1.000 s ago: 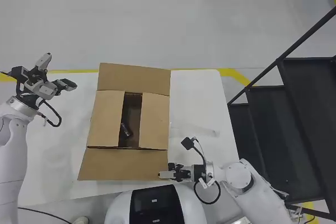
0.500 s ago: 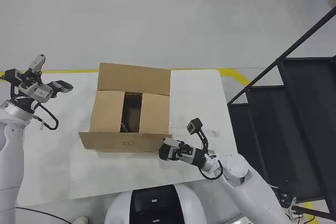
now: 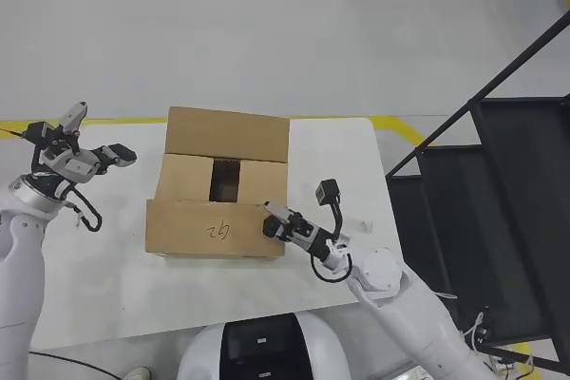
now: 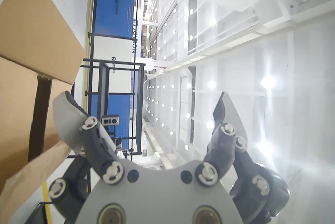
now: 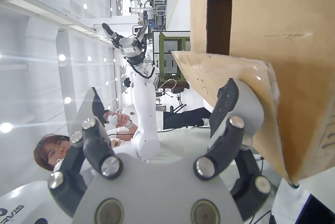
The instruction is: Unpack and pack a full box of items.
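Right gripper sits at the right end of the near flap, low centre of the top view. Its jaws are spread wide with nothing between them. One finger presses the flap's outer face, so the cardboard is pushed, not clamped. Left gripper, upper left of the frame, is likewise wide and empty, well apart from the box.

Likely trouble: the flap leans well in over the box under a single contact at one corner. If the finger slips past the edge, the flap might spring back. Pushing at one end may also twist the flap or swing the whole box, since nothing braces its other side. The side flaps lie folded in with a dark gap between them. What lies inside cannot be told, but anything standing proud could stop the flap closing flat.

Table is white and smooth, which I judge gives cardboard little grip. Beyond it lies a pale grey floor with a yellow line at the table's far edge. A black stepped frame stands at the right of the frame.
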`<state>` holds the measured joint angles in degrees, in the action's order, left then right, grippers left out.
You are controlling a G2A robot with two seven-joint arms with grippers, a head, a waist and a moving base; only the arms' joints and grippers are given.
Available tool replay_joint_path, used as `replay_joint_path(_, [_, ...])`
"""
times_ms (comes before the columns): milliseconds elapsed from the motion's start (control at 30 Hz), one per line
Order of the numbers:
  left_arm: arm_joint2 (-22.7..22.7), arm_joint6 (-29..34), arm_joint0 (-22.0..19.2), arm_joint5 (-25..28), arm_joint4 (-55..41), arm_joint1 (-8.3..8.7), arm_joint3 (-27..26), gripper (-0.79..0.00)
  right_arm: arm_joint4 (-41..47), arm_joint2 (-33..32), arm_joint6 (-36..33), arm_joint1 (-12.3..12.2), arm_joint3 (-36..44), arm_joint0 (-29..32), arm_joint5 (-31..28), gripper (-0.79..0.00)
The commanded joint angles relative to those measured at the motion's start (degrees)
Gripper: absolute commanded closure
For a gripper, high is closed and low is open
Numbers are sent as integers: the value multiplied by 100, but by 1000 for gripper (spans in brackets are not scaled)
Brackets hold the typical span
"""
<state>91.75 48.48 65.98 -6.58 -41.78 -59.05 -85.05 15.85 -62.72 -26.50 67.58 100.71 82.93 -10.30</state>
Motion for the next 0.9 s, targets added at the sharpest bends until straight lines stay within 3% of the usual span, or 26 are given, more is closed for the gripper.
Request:
replay_joint_path(0, [-217,-179,-237,92,121,-30,314,-785,-123,57,59,15,-16,-57,-10,-785])
replay_joint_path(100, [-582,-327,-679,438,341,-93,890,-785,-178,141,119,41,-24,-118,-52,-785])
replay_joint_path(233, [-1077,-548,-1247,1320,938,-190,1710,-785,-214,204,125,59,17,-122,-92,-785])
replay_joint_path(467, [-1749,-599,-1930,2599,1376,-393,2950,-785,-289,202,46,60,87,-71,-145,-785])
replay_joint_path(867, [-1787,-575,-1973,2677,1349,-411,3039,-785,-455,141,-473,28,220,-111,-103,-785])
